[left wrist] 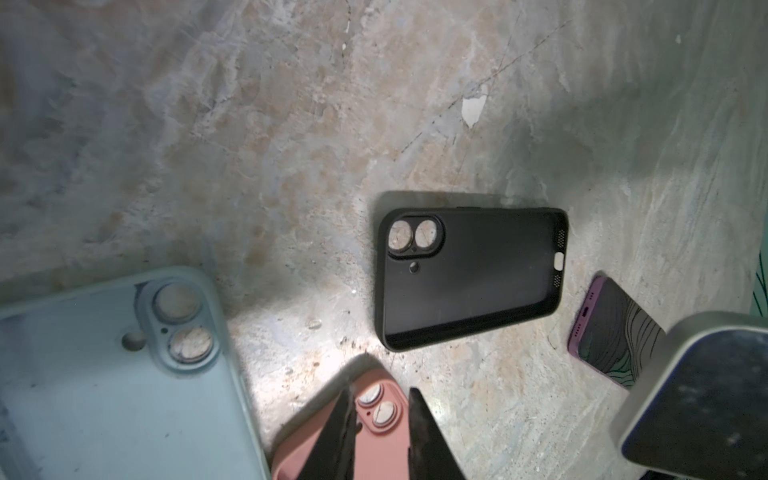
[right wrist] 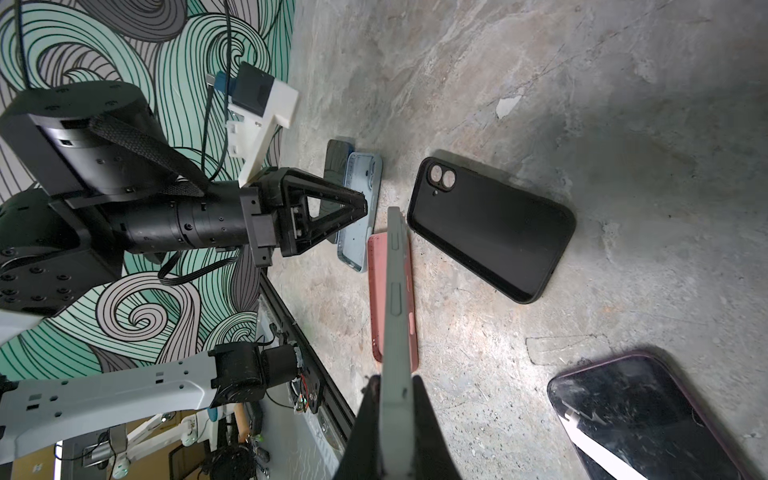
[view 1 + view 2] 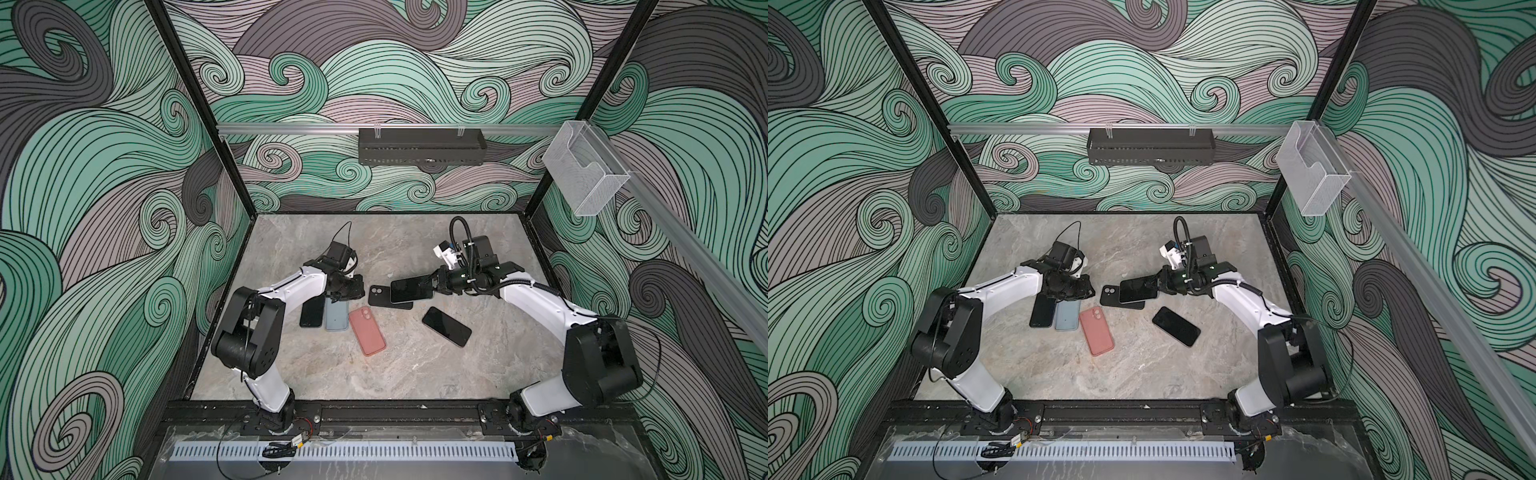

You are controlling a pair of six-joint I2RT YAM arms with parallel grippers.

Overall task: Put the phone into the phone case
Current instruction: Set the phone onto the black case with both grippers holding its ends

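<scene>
The marbled bench (image 3: 374, 374) is seen in both top views, with the left arm (image 3: 291, 286) and the right arm (image 3: 536, 299) bent in over its middle. The left gripper (image 3: 353, 293) is held low above the far ends of a dark phone (image 3: 311, 313) and a pale blue case (image 3: 336, 316), which lie side by side and touching; in the left wrist view its fingers (image 1: 332, 436) are set apart with a narrow gap, nothing is held between them, and the camera end of a pink case (image 1: 374, 415) is seen through the gap. The right gripper (image 3: 430, 286) is clamped on one short end of the grey-edged phone (image 3: 411, 289), which is carried clear of the bench, screen up. In both top views this phone overlaps the black case (image 3: 379, 296). The black case (image 1: 469, 274) is laid flat on the bench, open side up and empty. The pink case (image 3: 367, 331) lies just beside the blue one, nearer the robot. A purple-edged phone (image 3: 446, 326) is left screen up on the bench, near the right arm.
</scene>
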